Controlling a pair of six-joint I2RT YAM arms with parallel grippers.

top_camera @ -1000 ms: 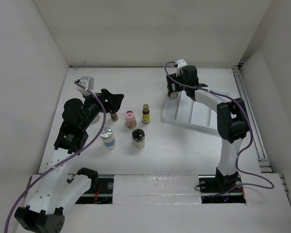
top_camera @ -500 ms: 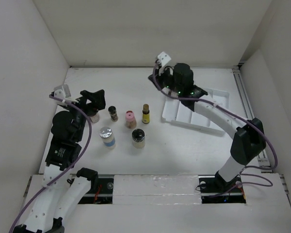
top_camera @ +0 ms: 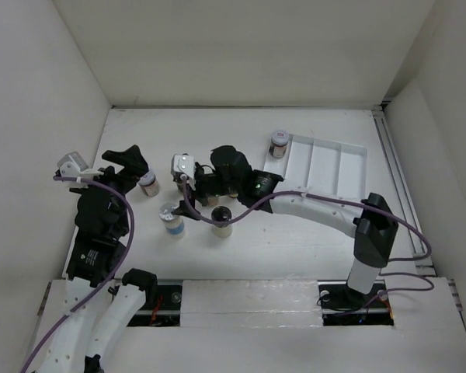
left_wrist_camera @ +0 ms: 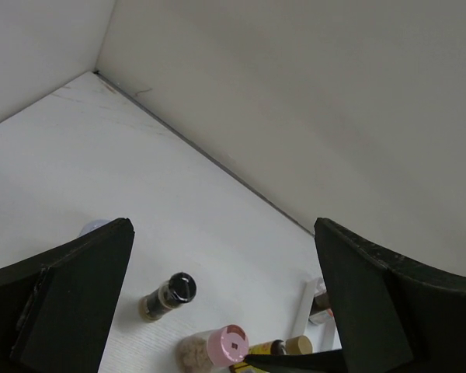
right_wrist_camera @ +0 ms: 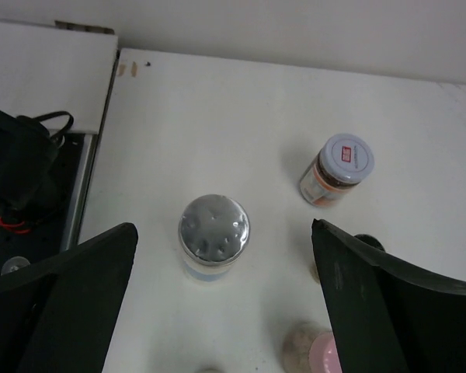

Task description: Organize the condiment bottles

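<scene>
My right gripper [top_camera: 196, 194] is open and empty, high over the middle of the bottle cluster. It hides the pink-capped, dark narrow and yellow bottles from above. In its wrist view the silver-lidded, blue-labelled jar [right_wrist_camera: 213, 233] stands between the fingers, with a white-lidded brown jar [right_wrist_camera: 338, 169] beyond and the pink cap [right_wrist_camera: 326, 359] at the bottom edge. My left gripper [top_camera: 128, 162] is open and empty at the left, beside the white-lidded jar [top_camera: 148, 184]. Its view shows the dark narrow bottle [left_wrist_camera: 167, 295], the pink-capped jar [left_wrist_camera: 217, 346] and the yellow bottle [left_wrist_camera: 283, 347]. A black-lidded jar [top_camera: 221, 220] and the blue-labelled jar [top_camera: 172, 219] stand nearer.
The white ridged tray [top_camera: 326, 163] lies at the back right, with one brown jar [top_camera: 279, 143] standing at its left end. White walls enclose the table on the left, back and right. A rail [top_camera: 400, 186] runs along the right edge.
My right arm has swung from the tray to over the bottle cluster, leaving a brown jar in the tray. My left gripper has drawn back to the left.
</scene>
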